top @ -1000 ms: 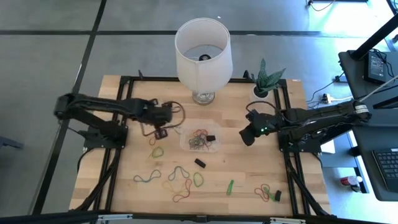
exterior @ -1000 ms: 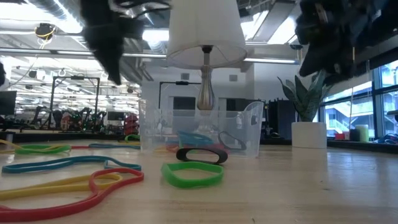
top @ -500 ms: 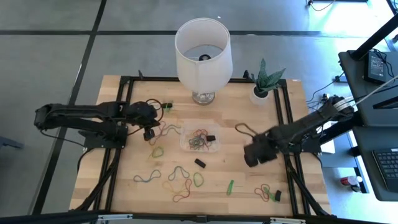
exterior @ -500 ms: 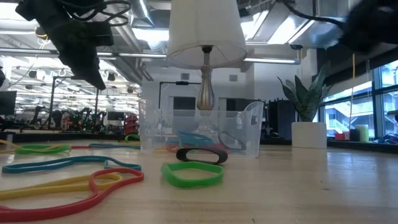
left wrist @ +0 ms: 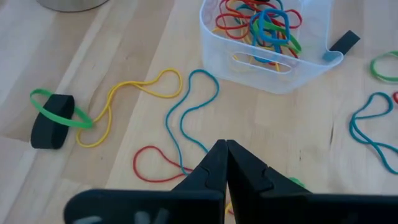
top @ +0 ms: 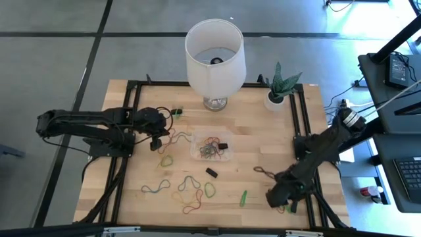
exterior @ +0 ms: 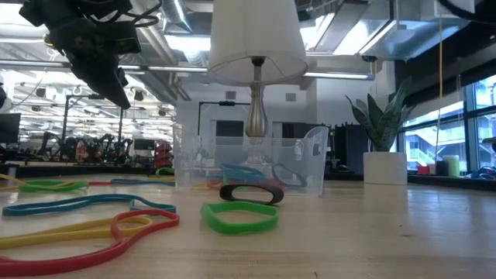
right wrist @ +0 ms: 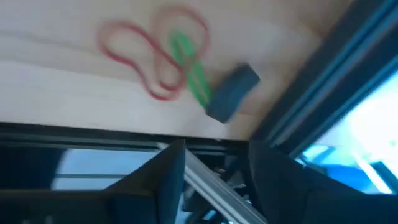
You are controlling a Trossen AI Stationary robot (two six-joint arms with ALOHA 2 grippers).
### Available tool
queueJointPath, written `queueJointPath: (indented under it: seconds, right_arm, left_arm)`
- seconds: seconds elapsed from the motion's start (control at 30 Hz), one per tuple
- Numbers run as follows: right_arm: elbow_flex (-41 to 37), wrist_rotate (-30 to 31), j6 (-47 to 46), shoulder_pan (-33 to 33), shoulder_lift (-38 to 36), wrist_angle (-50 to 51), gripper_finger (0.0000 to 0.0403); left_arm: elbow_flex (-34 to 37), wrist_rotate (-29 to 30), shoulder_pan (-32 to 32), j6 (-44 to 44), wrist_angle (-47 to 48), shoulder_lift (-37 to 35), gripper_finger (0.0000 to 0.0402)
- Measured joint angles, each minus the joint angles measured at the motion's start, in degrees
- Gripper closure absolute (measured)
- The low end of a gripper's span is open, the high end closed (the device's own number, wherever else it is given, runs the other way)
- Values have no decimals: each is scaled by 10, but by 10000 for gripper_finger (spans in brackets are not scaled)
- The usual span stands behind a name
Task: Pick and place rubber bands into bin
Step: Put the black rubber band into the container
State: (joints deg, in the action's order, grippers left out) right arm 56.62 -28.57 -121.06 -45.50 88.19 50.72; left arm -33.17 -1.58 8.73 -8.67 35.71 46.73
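Inside the bin (top: 210, 149) several rubber bands (left wrist: 258, 17) are already lying; I am holding my right pincer (right wrist: 211, 171) apart over the red band (right wrist: 146, 56), left pincer (left wrist: 225, 163) together.

A pale wooden table (top: 263, 158) in a black metal frame stands on a grey floor (top: 59, 46) crossed by dark seams. At its far edge stands a lamp (top: 215, 56) with a white shade and a shiny metal foot, and beside it a white pot (exterior: 385, 167) with a spiky green plant (top: 284, 82). Behind the table the room opens into a large workshop with ceiling ducts (exterior: 341, 31) and strip lights, and daylight comes through tall windows (exterior: 477, 124) at one side.
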Motion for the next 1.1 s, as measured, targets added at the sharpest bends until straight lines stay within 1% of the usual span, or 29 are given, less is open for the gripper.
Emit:
queueJointPath:
  seconds: [0.07,0.23,0.33,0.53,0.63,0.7,0.77,1.0,1.03,1.1]
  right_arm:
    - [0,-18,-11,-18,19,-12,212]
    - [0,-22,-46,-42,60,-46,202]
    - [0,-21,-47,-49,85,-61,201]
    - [0,-21,-47,-67,130,-55,201]
    - [0,-21,-47,-77,144,-55,210]
    - [0,-21,-47,-80,151,-55,227]
    - [0,-21,-47,-82,156,-56,254]
    - [-1,-21,-49,-83,157,-72,386]
    - [-1,-21,-51,-83,157,-79,392]
    - [1,-21,-60,-83,154,-83,391]
  left_arm:
    - [0,0,0,0,0,0,400]
    - [0,0,0,0,0,0,400]
    - [0,0,0,1,0,0,399]
    - [0,0,0,5,-2,0,400]
    - [0,0,0,5,-2,0,399]
    - [0,-1,0,5,-2,0,399]
    - [0,0,0,5,-2,0,400]
    - [0,-1,0,5,-2,0,400]
    - [0,-1,0,5,-2,0,400]
    - [0,-1,0,5,-2,0,399]
